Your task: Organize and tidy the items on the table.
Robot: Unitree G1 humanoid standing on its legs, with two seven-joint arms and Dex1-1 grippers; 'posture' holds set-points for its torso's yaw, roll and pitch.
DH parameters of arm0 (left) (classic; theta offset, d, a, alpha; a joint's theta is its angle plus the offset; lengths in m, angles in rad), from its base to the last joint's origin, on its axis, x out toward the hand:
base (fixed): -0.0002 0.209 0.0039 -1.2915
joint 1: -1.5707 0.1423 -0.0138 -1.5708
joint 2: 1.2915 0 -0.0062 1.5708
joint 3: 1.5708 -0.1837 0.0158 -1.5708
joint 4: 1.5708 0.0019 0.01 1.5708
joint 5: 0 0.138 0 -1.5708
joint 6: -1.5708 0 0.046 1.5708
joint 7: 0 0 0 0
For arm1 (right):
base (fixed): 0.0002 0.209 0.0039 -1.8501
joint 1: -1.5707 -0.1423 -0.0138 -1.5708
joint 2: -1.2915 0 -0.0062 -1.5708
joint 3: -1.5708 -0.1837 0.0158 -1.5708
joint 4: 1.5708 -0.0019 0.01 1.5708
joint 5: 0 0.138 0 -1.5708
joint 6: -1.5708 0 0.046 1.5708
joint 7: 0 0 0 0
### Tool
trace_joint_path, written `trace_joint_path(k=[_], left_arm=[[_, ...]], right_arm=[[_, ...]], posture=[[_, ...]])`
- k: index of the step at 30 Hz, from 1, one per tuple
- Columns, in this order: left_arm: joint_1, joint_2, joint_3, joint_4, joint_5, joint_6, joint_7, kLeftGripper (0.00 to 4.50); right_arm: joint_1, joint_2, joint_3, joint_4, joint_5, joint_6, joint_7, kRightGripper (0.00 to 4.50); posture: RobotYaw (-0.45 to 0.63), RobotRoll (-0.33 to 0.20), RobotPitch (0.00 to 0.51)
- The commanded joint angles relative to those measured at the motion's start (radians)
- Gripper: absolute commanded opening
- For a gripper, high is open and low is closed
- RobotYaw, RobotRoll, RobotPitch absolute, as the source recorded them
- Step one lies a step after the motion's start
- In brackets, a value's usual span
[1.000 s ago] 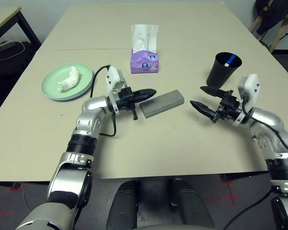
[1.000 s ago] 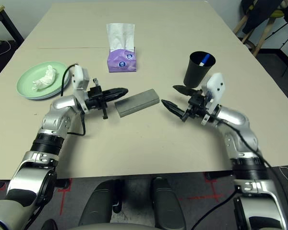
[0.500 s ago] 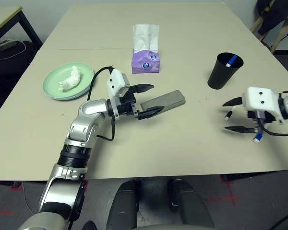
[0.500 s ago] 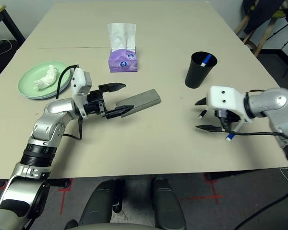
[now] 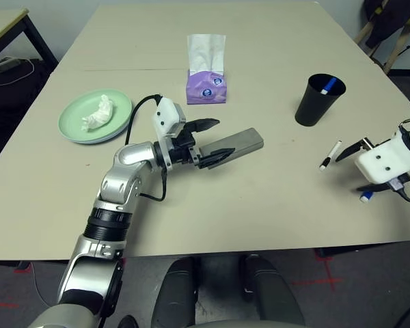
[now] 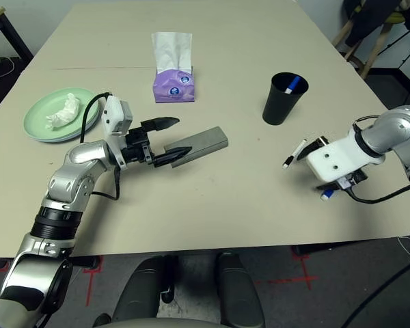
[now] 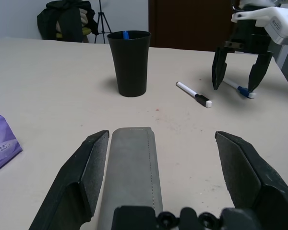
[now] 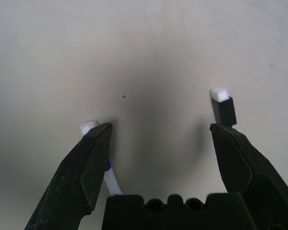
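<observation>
On the one table (image 5: 191,219), two grippers, left (image 5: 208,142) and right (image 6: 313,162), spread their fingers wide, gripping nothing, the left's around one grey case (image 6: 203,145), the right's near two markers (image 7: 194,94), beyond them one black cup (image 5: 317,102) holding one blue-ended pen (image 5: 329,85).

Silver, rounded arms (image 5: 106,225) with black bands, white wrist housings (image 5: 169,117), black cables (image 5: 138,113) and fingers (image 5: 217,158)

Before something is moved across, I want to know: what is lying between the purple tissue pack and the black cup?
Between the tissue pack and the black cup, the table is bare; the left eye view shows it.
</observation>
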Motion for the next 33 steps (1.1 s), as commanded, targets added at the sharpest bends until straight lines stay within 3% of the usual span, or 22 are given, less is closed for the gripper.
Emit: trace_joint_path(k=[1,19,33], left_arm=[[0.016,-0.006,-0.016,-0.013,-0.010,0.003,0.005,4.47],[-0.013,-0.033,-0.020,0.016,-0.010,-0.003,0.015,4.47],[-0.023,-0.022,-0.016,0.021,-0.010,-0.003,0.010,4.47]], right_arm=[[-0.008,-0.021,0.017,0.012,-0.017,-0.046,0.007,4.50],[-0.038,-0.075,0.066,0.047,-0.193,-0.169,-0.091,4.50],[0.020,-0.093,0.096,0.002,-0.195,-0.203,-0.127,4.50]], posture=[[0.04,0.000,0.196],[0.03,0.000,0.188],[0.03,0.000,0.174]])
